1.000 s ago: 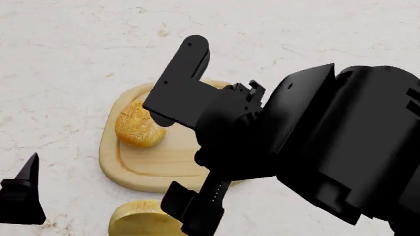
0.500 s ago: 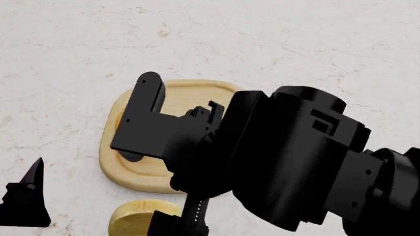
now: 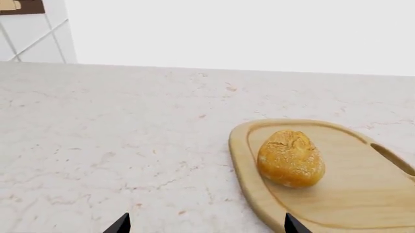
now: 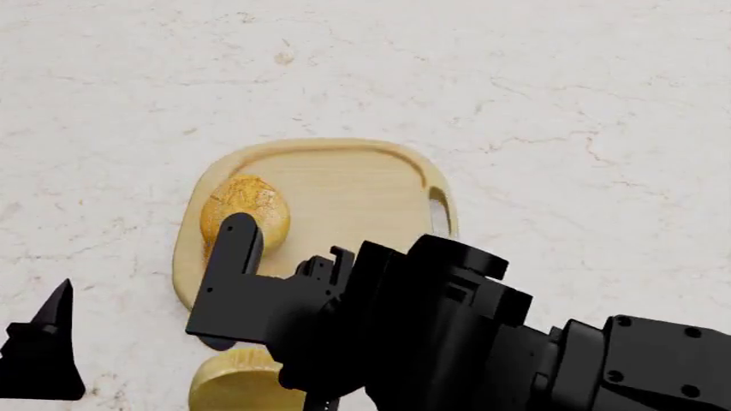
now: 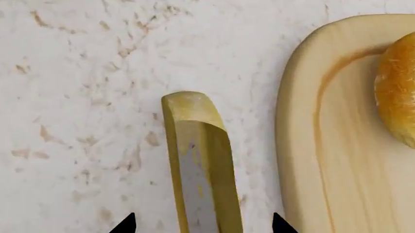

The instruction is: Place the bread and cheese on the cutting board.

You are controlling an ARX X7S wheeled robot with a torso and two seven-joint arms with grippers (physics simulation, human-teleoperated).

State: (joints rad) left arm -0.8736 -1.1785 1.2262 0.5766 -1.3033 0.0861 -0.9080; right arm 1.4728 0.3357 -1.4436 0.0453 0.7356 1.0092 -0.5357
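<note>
Bread (image 4: 243, 211) on cutting board (image 4: 342, 184); cheese (image 4: 234, 381) off it, on the marble counter (image 4: 549, 94) just beside the board's near edge.

Head view: right arm (image 4: 457, 342) hides part of the cheese. Right wrist view shows it whole across: pale yellow cheese (image 5: 198, 165), flat grey-sheened face, between the spread tips of the right gripper (image 5: 198, 224), untouched. Left gripper (image 3: 204, 224) wide, empty. Roll (image 3: 290, 158) golden, floury-speckled.

One bread roll (image 4: 243, 212), one cheese half-wheel (image 5: 199, 165), one wooden cutting board (image 4: 342, 184), one marble bench (image 4: 549, 103), two black end effectors, left (image 4: 40, 351) and right (image 4: 234, 291)
</note>
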